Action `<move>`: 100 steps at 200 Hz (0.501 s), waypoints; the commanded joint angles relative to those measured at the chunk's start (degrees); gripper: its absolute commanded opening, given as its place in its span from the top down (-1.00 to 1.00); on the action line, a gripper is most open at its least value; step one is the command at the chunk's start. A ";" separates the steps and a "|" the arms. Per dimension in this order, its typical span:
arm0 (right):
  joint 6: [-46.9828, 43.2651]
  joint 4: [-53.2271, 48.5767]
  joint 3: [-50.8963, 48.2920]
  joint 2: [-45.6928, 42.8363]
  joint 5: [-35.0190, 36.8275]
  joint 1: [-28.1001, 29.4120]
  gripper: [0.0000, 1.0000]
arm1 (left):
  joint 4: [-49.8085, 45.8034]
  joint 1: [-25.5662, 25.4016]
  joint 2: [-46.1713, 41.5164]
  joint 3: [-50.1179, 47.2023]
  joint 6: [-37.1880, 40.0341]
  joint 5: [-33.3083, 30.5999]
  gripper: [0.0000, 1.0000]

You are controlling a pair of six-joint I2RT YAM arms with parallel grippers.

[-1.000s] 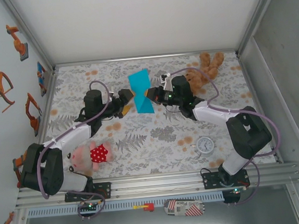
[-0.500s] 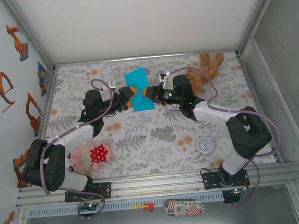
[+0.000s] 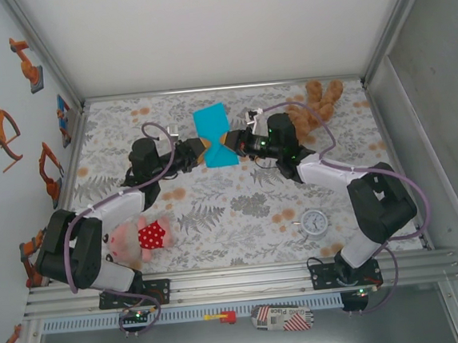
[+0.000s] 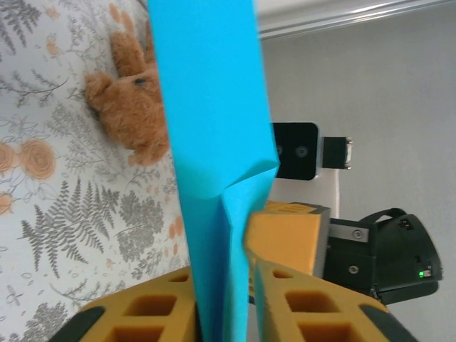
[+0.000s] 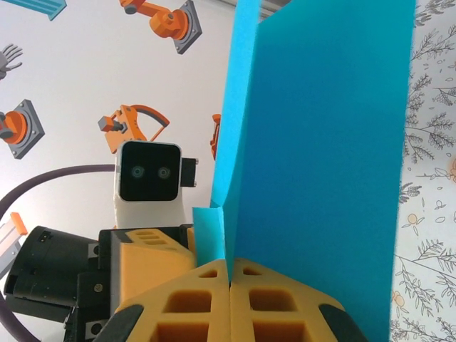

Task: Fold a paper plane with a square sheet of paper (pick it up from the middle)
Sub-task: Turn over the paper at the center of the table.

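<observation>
The square sheet of paper (image 3: 210,123) is held between the two arms, towards 12 o'clock of the flowered worktop (image 3: 240,210). It seems to be up off the surface, not lying flat. The right hand (image 5: 229,274) comes in from the sheet's 3 o'clock side. Its orange fingers are pressed together with the turquoise paper rising out from between them, so it is gripping the sheet at about mid-length. That fits the instruction to take it from the middle, and it leaves both ends free to be turned.

The left hand (image 4: 224,285) meets the sheet from the 9 o'clock side, one finger on each face and only a narrow space between them. I cannot tell whether they are pinching yet or are only just around it.

From the wrist cameras the sheet stands on edge and looks doubled, with a sharp kink near where the hands meet. Two hands opposite each other would probably let one anchor the paper while the other presses or draws a crease. I judge the folding to be at an early stage, since no pointed dart shape is visible yet.

The brown teddy bear (image 3: 313,106) lies at 2 o'clock just beyond the right wrist. A small white clock (image 3: 314,222) sits at 5 o'clock and a pink plush toy (image 3: 138,237) at 8 o'clock, both well apart from the work
</observation>
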 commanded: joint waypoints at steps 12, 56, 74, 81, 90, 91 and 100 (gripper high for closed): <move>-1.91 -1.68 0.34 -2.21 -0.49 -1.35 0.72 | -7.86 0.30 -0.62 3.23 5.76 -0.41 0.77; -19.44 -29.88 3.32 -9.21 13.25 -2.13 0.23 | -28.37 0.63 -2.95 7.65 19.95 -6.38 0.84; -23.84 -38.98 4.44 -12.06 21.34 -2.81 0.13 | -42.29 0.16 -4.20 11.76 29.49 -13.10 0.84; -25.04 -41.33 4.60 -13.04 23.78 -3.13 0.10 | -47.93 -0.23 -4.53 13.64 33.07 -16.67 0.84; -26.32 -43.79 4.75 -14.04 26.77 -3.36 0.08 | -54.25 -0.95 -4.83 16.33 37.51 -22.10 0.84; -26.49 -44.04 4.78 -14.14 27.07 -3.37 0.08 | -54.92 -1.03 -4.84 16.65 37.91 -22.73 0.84; -27.34 -46.16 5.10 -14.82 29.62 -3.56 0.06 | -62.44 -2.12 -4.80 19.26 41.61 -28.31 0.84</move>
